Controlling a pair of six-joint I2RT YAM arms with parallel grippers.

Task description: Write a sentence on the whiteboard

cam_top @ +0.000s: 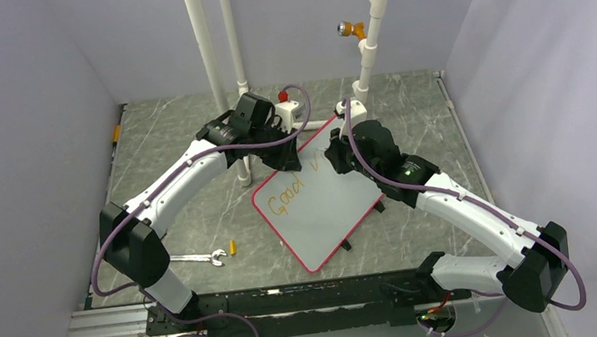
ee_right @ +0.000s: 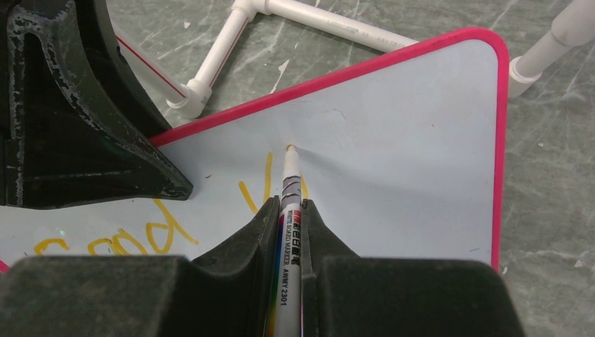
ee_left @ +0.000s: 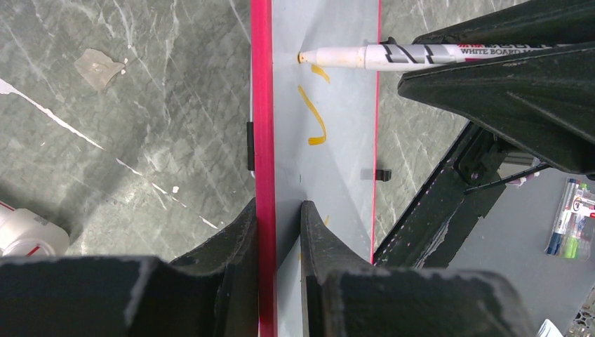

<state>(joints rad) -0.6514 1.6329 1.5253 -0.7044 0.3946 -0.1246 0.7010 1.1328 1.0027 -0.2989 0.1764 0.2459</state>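
Observation:
The whiteboard (cam_top: 326,211), pale with a red-pink rim, lies tilted in the middle of the table. Orange-yellow writing (cam_top: 288,195) on it reads "Good" and a "v". My left gripper (cam_top: 287,159) is shut on the board's far-left edge; in the left wrist view the fingers (ee_left: 316,239) clamp the red rim (ee_left: 262,105). My right gripper (cam_top: 335,152) is shut on a white whiteboard marker (ee_right: 290,232). The marker's tip (ee_right: 290,147) touches the board (ee_right: 407,140) just right of the "v" (ee_right: 259,186). The marker also shows in the left wrist view (ee_left: 393,55).
White PVC pipes (cam_top: 203,45) stand at the back, and a pipe elbow (ee_right: 203,77) lies beside the board's far edge. A wrench (cam_top: 200,258) and a small orange cap (cam_top: 233,246) lie at the front left. Spare markers (ee_left: 572,217) show in the left wrist view.

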